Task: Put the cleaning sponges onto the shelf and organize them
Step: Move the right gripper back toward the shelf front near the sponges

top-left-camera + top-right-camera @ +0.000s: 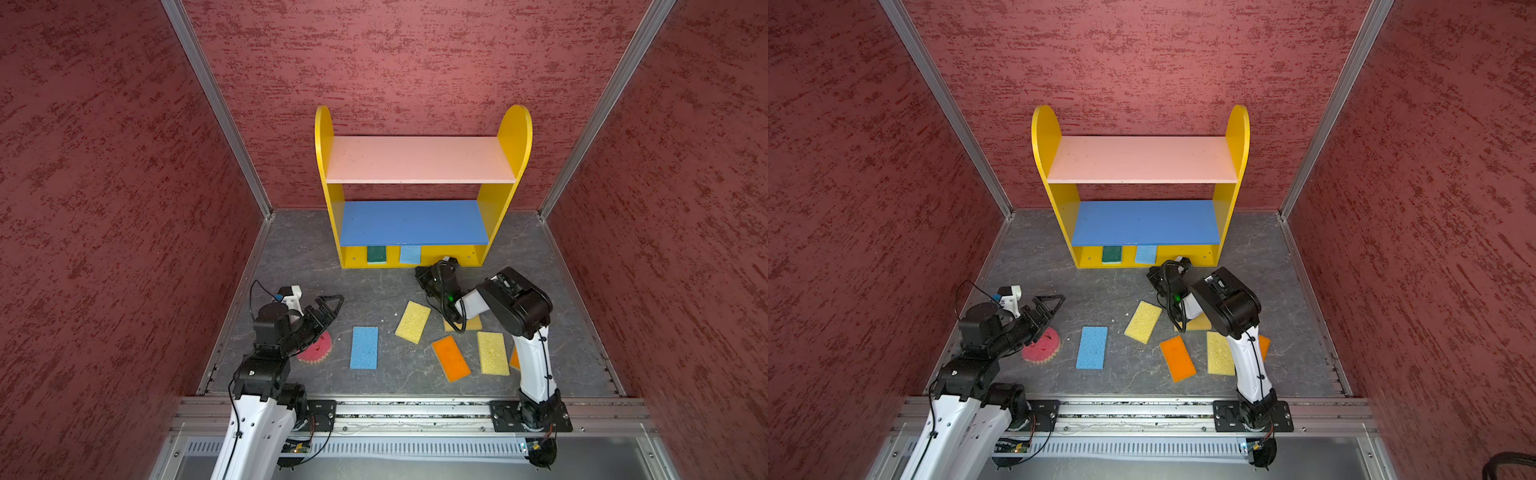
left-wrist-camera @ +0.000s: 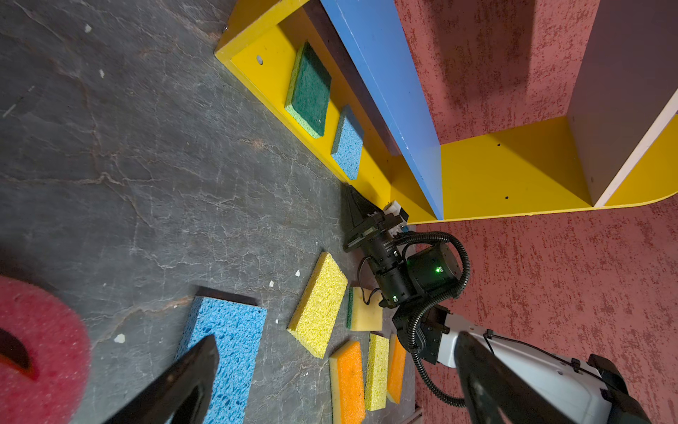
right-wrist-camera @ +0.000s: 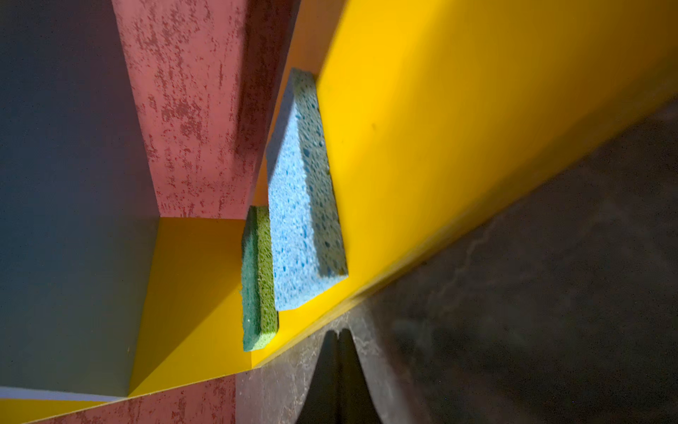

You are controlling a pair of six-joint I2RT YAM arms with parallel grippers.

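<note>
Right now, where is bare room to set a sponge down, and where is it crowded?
Bare: pink top board, blue middle board, and the yellow base right of the blue sponge. Crowded: the floor around the right arm, sponges lying close together.

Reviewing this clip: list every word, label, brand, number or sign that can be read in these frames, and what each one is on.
No text here is legible.
Small white print on the right arm's black wrist joint, seen in the left wrist view: too small and blurred to read.
Shelf and every sponge in view, such as the blue sponge on the table: no words, labels or numbers visible.
</note>
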